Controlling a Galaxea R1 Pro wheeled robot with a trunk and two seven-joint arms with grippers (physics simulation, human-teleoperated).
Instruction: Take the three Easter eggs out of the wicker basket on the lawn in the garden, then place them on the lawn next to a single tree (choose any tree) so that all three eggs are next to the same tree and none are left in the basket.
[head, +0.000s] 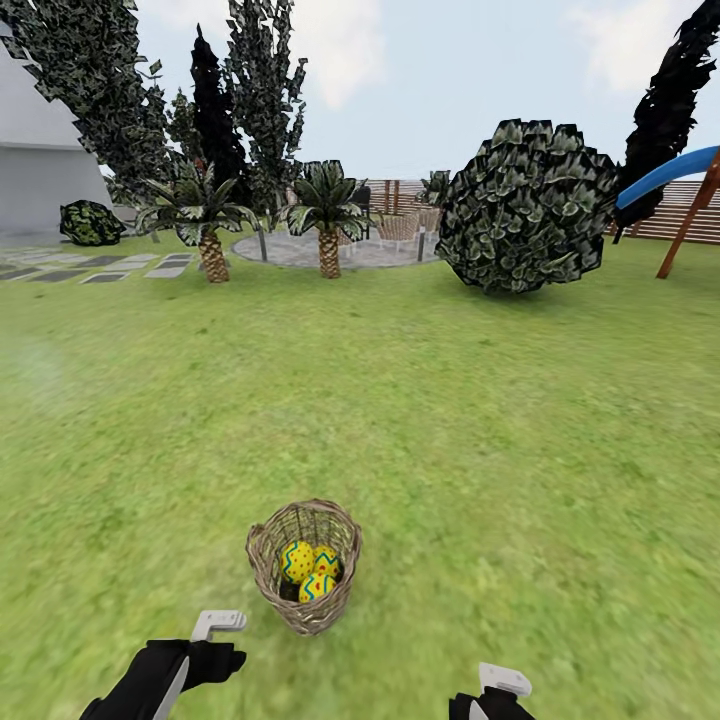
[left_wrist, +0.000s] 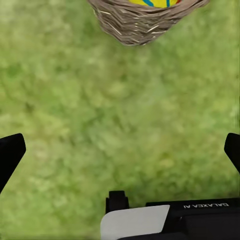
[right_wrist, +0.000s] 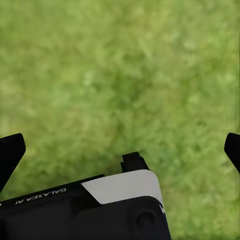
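Observation:
The wicker basket (head: 305, 568) stands upright on the lawn (head: 450, 420), close in front of me. Three yellow Easter eggs (head: 297, 561) with zigzag bands lie inside it. My left gripper (left_wrist: 122, 150) hangs open over bare grass, a short way from the basket (left_wrist: 145, 20), where the edge of an egg (left_wrist: 150, 2) peeks over the rim. My right gripper (right_wrist: 122, 150) is open too, above grass to the basket's right. Both arms (head: 170, 675) reach in from the picture's lower edge. A tall leafy tree (head: 265, 95) rises far back on the left.
Two short palms (head: 328, 215) stand at the lawn's far side before a round paved patch (head: 370, 252). A big round bush (head: 530, 205) sits back right, with a blue slide (head: 665, 175) and black conifers (head: 215, 100) beyond. A grey house wall (head: 40, 170) is far left.

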